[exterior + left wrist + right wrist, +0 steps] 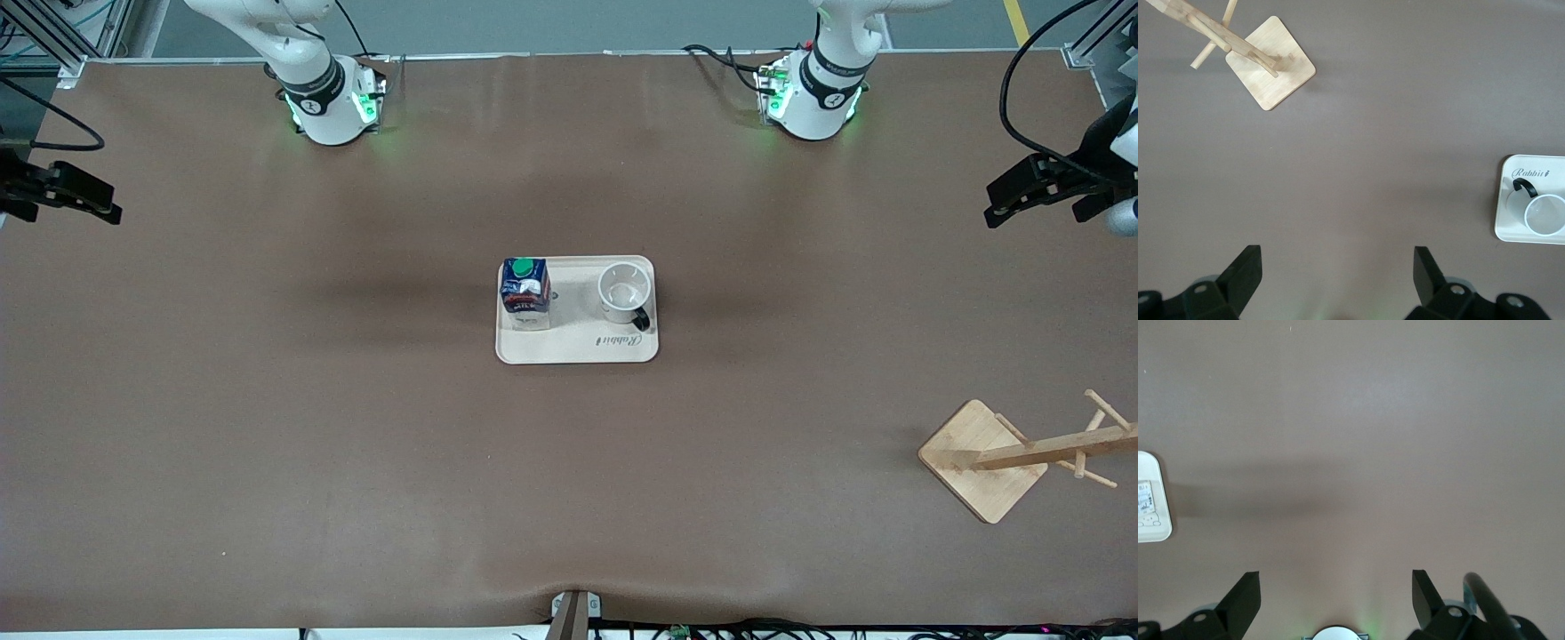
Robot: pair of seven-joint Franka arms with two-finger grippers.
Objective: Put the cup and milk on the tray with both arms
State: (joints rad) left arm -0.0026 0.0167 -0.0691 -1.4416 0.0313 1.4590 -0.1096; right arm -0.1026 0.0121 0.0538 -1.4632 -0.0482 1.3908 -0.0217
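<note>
The cream tray (576, 351) lies in the middle of the table. The milk (525, 293) stands upright on it toward the right arm's end. The cup (624, 290) stands upright on it toward the left arm's end, its black handle pointing toward the front camera. My left gripper (997, 206) is open and empty, up over the left arm's end of the table. My right gripper (108, 206) is open and empty over the right arm's end. In the left wrist view the gripper (1337, 270) shows the tray (1511, 230) and cup (1545, 215) far off. In the right wrist view the gripper (1336, 590) shows the tray's corner (1158, 532).
A wooden rack (982, 458) with pegs on a square base stands near the left arm's end, nearer the front camera than the tray; it also shows in the left wrist view (1271, 63). The arm bases (333, 102) (813, 98) stand along the table's edge farthest from the front camera.
</note>
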